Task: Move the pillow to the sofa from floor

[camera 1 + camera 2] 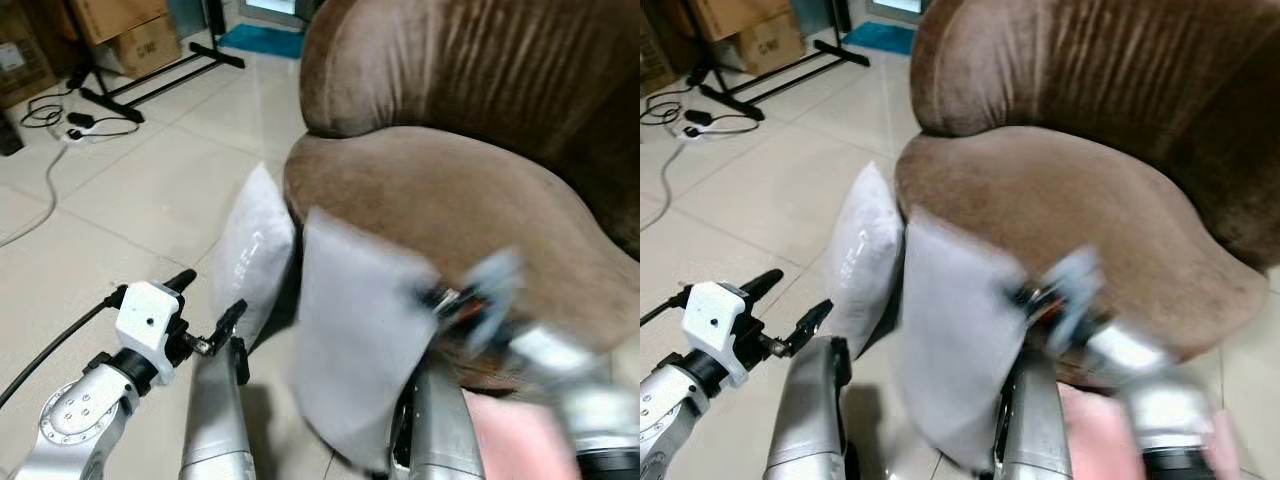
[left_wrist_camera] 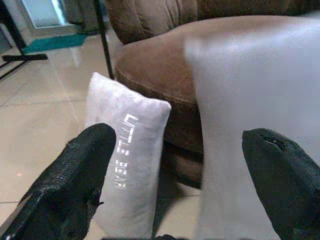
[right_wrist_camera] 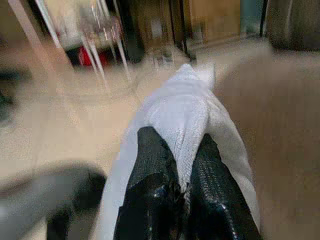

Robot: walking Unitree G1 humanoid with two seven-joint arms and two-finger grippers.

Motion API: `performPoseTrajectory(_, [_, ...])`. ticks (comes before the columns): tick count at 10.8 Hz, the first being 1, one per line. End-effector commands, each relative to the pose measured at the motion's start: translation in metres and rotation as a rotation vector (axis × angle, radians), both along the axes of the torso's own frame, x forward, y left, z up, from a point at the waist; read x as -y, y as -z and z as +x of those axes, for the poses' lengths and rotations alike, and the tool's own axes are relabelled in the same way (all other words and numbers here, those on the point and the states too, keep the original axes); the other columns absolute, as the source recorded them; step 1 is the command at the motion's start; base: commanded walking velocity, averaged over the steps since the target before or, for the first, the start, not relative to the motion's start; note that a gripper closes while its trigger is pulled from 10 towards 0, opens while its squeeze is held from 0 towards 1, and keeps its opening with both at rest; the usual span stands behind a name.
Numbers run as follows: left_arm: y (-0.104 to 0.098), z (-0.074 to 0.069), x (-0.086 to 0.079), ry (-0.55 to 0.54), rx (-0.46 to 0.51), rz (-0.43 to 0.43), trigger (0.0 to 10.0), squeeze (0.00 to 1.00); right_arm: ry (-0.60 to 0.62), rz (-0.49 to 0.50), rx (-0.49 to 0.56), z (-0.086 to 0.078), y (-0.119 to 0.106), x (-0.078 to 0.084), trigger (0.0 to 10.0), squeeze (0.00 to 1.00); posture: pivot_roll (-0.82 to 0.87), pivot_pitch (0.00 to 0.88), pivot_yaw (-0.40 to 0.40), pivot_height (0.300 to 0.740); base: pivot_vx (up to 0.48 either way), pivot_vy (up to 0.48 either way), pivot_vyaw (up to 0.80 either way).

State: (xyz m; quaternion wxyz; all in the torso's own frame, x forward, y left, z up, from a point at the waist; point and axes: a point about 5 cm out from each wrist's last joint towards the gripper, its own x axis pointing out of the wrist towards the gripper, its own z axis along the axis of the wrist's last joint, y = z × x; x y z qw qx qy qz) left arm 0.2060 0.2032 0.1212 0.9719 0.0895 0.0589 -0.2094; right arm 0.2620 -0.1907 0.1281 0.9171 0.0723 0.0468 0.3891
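A white pillow (image 1: 355,345) hangs blurred in front of the brown sofa's seat (image 1: 450,210), its top edge pinched by my right gripper (image 1: 432,298), which is shut on it. The right wrist view shows both black fingers (image 3: 155,190) clamped on the pillow's fabric (image 3: 185,115). A second white pillow (image 1: 252,255), printed "LITTLE BEAR" (image 2: 121,150), stands on the floor leaning against the sofa's front. My left gripper (image 1: 207,308) is open, low at the left, a short way in front of that standing pillow.
Pale tiled floor (image 1: 130,200) stretches left of the sofa. A black stand's legs (image 1: 150,75), a power strip with cables (image 1: 70,125) and cardboard boxes (image 1: 140,40) lie at the far left. Something pink (image 1: 520,440) sits at the bottom right.
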Motion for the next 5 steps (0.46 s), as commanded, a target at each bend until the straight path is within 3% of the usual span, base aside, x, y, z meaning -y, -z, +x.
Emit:
performPoseTrajectory(1, [-0.006, 0.002, 0.001, -0.004, 0.029, 0.009, 10.0, 0.00, -0.009, 0.080, 0.126, 0.004, -0.037, 0.004, 0.0, 0.00, 0.09, 0.000, -0.033, 0.451, 0.000, 0.000, 0.00])
performPoseTrajectory(2, [-0.011, 0.006, 0.003, -0.010, 0.054, 0.012, 10.0, 0.00, 0.077, 0.146, 0.223, 0.014, -0.074, 0.011, 0.0, 0.00, 0.09, 0.000, -0.033, 0.451, 0.000, 0.000, 0.00])
performPoseTrajectory(3, [-0.015, 0.009, 0.003, -0.014, 0.074, 0.021, 10.0, 0.00, 0.173, 0.175, 0.284, 0.023, -0.094, 0.017, 0.0, 0.00, 0.10, 0.000, -0.036, 0.451, 0.000, 0.000, 0.00])
performPoseTrajectory(4, [-0.023, 0.013, 0.003, -0.025, 0.109, 0.031, 10.0, 0.00, 0.372, 0.123, 0.322, 0.042, -0.108, 0.019, 10.0, 0.00, 0.10, 0.000, -0.039, 0.451, 0.000, 0.000, 0.00])
performPoseTrajectory(5, [-0.030, 0.017, 0.002, -0.055, 0.146, 0.057, 10.0, 0.00, 0.473, 0.084, 0.358, 0.050, -0.111, 0.011, 10.0, 0.00, 0.11, 0.000, -0.042, 0.451, 0.000, 0.000, 0.00])
